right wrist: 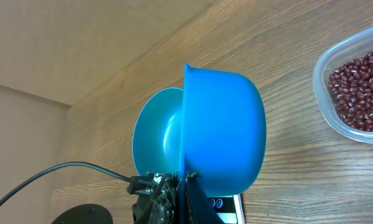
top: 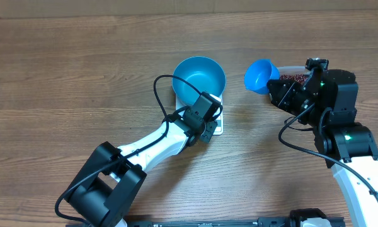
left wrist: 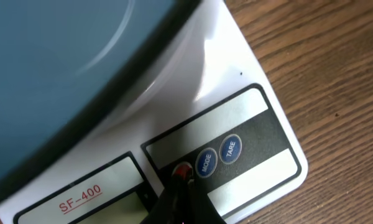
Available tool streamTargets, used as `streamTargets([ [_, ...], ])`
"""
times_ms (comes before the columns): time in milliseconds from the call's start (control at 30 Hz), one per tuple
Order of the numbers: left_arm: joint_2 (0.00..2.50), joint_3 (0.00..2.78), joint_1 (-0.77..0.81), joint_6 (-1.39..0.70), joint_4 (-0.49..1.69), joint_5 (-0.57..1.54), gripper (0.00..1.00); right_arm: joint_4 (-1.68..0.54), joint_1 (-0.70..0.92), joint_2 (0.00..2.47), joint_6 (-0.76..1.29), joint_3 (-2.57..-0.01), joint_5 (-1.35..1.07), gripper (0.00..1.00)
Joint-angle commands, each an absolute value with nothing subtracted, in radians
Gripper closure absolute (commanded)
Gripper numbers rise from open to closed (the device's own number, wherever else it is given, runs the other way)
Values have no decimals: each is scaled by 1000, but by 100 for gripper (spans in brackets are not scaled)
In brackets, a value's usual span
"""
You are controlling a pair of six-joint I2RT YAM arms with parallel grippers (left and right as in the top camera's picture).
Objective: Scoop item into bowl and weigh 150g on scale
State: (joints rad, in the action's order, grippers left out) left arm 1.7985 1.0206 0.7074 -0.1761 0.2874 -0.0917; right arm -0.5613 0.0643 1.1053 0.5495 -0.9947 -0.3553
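On the scale (top: 219, 126) mid-frame sits the bowl (top: 200, 77), its inside plain blue. L gripper (left wrist: 183, 186) is pinched together, tips touching the red button (left wrist: 185, 167) next to MODE on the scale's front strip. R gripper (right wrist: 186, 186) is clamped on the scoop (top: 260, 75), held on its side btwn bowl and tub (right wrist: 321, 68). The beans (right wrist: 360, 87) lie in the tub, just right of the scoop, half hidden under the R arm from overhead.

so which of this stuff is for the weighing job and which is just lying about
for the job: bowl, scale, beans, tub, scoop
lying about: nothing I can see, only the table
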Motion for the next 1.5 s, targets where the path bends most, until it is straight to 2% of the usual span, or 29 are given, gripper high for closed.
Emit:
streamTargets([
  [0, 1811, 1006, 714, -165, 280, -107, 96, -553, 58, 1101, 541, -1016, -357, 96],
  [933, 1845, 996, 713, -207, 250, -145, 96, -552, 58, 1101, 541, -1016, -357, 96],
  [1200, 1742, 1052, 715, -202, 363, -127, 96, -549, 58, 1101, 541, -1016, -357, 96],
  [1467, 1660, 1052, 715, -202, 368, -35, 96, -556, 58, 1101, 541, -1016, -358, 96],
])
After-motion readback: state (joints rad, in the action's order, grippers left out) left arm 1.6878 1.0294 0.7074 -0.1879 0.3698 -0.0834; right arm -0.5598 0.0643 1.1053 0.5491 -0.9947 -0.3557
